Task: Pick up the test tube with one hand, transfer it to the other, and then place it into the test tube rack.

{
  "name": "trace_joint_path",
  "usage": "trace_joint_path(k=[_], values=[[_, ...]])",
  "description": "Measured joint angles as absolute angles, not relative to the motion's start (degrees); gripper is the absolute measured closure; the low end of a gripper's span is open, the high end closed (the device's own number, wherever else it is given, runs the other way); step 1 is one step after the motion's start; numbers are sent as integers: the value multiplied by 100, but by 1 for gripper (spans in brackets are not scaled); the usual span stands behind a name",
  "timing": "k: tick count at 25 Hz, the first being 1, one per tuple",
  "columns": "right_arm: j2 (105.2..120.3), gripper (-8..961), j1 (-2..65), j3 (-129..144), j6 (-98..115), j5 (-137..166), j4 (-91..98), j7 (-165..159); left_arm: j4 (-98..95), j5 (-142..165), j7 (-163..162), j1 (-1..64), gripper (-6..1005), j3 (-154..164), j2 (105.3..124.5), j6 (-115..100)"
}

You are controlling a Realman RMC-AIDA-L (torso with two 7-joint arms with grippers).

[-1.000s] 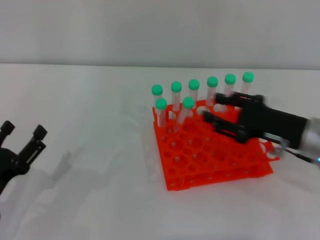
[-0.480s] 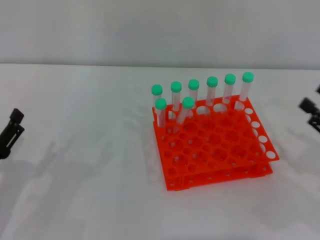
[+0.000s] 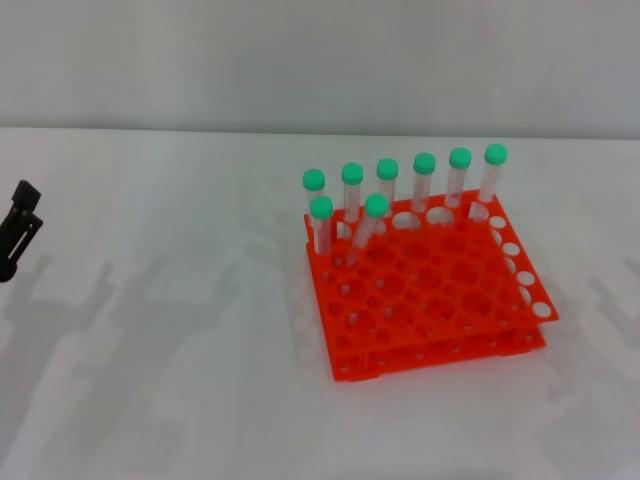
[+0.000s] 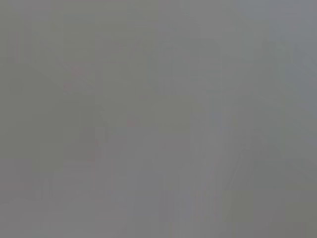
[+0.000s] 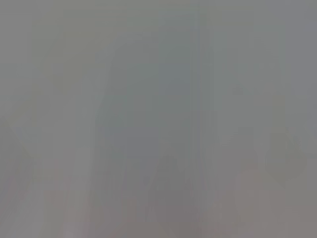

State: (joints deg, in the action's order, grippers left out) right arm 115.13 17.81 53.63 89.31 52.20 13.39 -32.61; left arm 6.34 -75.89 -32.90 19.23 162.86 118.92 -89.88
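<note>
The orange test tube rack (image 3: 440, 300) stands on the white table, right of centre in the head view. Several clear test tubes with green caps stand in its back rows. One test tube (image 3: 370, 224) in the second row leans a little to the right. No gripper touches the rack or any tube. Only a black part of my left gripper (image 3: 18, 232) shows at the far left edge, well away from the rack. My right gripper is out of view. Both wrist views show only plain grey.
The white table (image 3: 180, 330) spreads around the rack. A pale wall (image 3: 300, 60) runs behind the table's far edge.
My right gripper has drawn back from over the rack to the right and left the view. My left gripper has moved left, nearly out of the head view.
</note>
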Motion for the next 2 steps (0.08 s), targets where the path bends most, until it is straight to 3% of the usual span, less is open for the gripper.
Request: trace_joint_path(k=[2], values=[[11514,409,1779,5361,8939,5205,1336,-3248,633,-7605,-3286,1945,106,16286,11892,-8978]])
